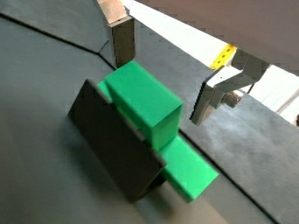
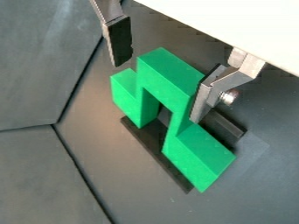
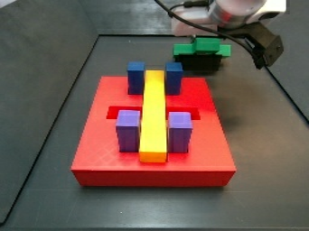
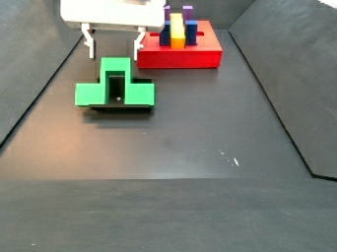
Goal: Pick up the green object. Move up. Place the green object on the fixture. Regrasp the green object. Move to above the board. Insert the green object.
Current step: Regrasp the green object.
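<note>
**Getting Ready to Grab the Green Block Again**

Sitting on the fixture [image 2: 187, 144], the green block [image 2: 163, 105] leans against the black holder. Both stand on the dark floor, well apart from the red board [image 3: 108, 153].

The gripper [image 2: 163, 66] hangs right over the block. Its two fingers [image 2: 118, 39] are spread wide, one on each side of the block's raised part, and they hold nothing. In both wrist views there is a gap between each pad and the green plastic.

The step looks like the regrasp. To do it well, the robot should go straight down so the fingers stay even on both sides. It should close slowly on the flat faces of the raised part, not on a corner. If one pad touches first, the block could tip or slide off the holder. A firm, centred squeeze will help it fit the slot in the board later.
</note>
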Robot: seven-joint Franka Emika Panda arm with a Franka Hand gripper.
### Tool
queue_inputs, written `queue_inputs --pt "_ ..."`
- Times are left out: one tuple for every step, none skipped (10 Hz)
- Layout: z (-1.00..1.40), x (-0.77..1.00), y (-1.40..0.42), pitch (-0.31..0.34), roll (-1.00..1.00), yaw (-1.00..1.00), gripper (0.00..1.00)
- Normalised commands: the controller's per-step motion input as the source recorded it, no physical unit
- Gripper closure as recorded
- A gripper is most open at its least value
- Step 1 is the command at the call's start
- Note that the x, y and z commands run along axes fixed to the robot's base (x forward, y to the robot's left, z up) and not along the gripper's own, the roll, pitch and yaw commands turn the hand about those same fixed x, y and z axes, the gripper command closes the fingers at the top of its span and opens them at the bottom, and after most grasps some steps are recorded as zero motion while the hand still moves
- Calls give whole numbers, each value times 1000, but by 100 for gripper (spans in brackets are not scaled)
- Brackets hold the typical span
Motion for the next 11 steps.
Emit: queue_inputs --pt "-229 0 0 0 -20 91 0" --pt "-277 3 0 0 0 89 0" --pt "-223 0 0 0 0 63 0" --pt "-266 0 0 0 60 80 0" --pt "-80 20 0 0 46 54 0" --pt "0 0 0 0 14 0 0" --pt "-314 0 -149 0 611 0 0" --pt "0 0 0 0 26 0 0" --pt "0 0 0 0 69 0 0" --pt "0 0 20 0 77 0 0" --pt "0 0 0 0 0 0 100"
